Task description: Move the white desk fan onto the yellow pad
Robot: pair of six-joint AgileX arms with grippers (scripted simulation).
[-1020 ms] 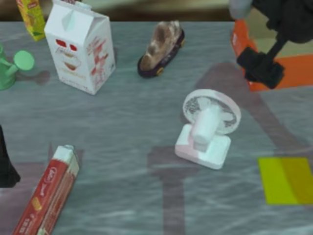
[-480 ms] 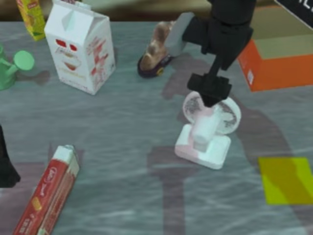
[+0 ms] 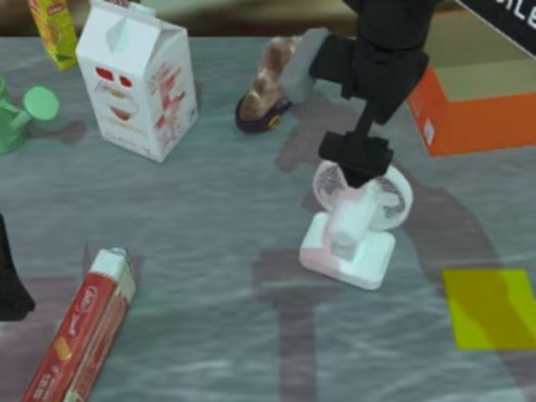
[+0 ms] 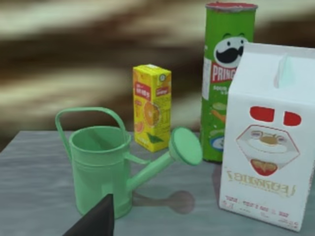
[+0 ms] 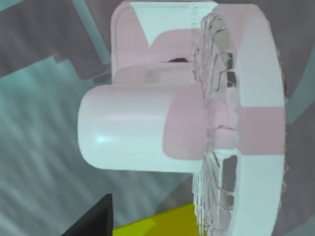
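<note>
Hovering over the white desk fan [image 3: 356,219], your right tool [image 3: 358,172] sits directly above the round grilled head and the motor housing — a sensible spot, since the housing is the one narrow, graspable part of a fan whose head is wide and whose base is flat. From the right wrist view the housing [image 5: 142,130] fills the picture, lying across the line of sight, so the tool looks lined up to close across it. Whether its fingers are parted or closed you cannot tell; only a dark sliver of one shows at the edge of that view.

The fan stands on its square base near the middle of the table, not lifted as far as you can judge. The yellow pad [image 3: 492,308] lies bare toward the table's right edge, apart from the fan, so the carry is not yet begun.

Your left arm [image 3: 12,285] stays parked at the table's left edge — its camera looks at a green watering can [image 4: 101,164] and a white milk carton [image 4: 266,137], well clear of the work.
</note>
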